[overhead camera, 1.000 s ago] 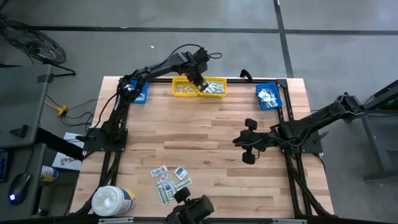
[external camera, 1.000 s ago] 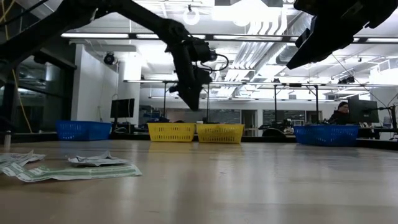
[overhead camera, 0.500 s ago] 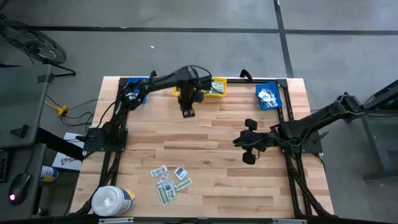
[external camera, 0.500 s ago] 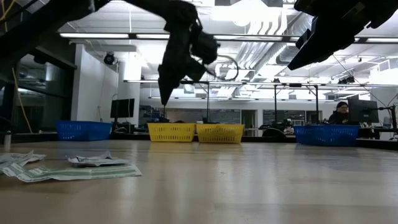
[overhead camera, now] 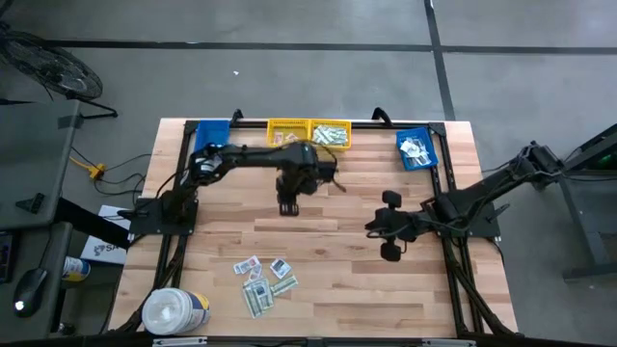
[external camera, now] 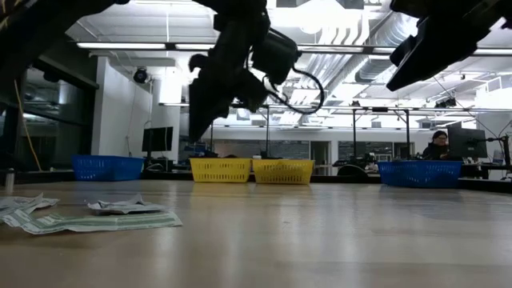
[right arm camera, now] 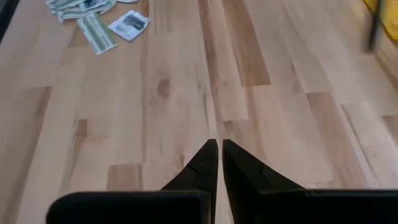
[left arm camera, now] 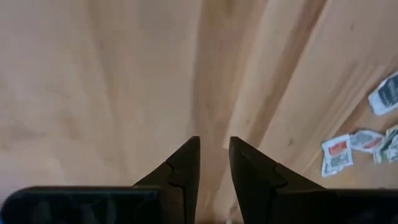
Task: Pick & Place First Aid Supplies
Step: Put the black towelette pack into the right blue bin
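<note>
Above mid-table, left hand (overhead camera: 287, 205) empty, parted

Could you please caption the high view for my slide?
Left gripper hovers empty above bare table; packets wait near the front edge.

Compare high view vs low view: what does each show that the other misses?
High only: the white tub at the table's near left corner, packets inside the right blue bin and the yellow bins, and both arms whole, with the left gripper over mid-table and the right gripper waiting further right.

Low only: the room behind the table and a seated person at far right.

Both: the loose packets on the table's near left, and the yellow and blue bins along the far edge.
</note>
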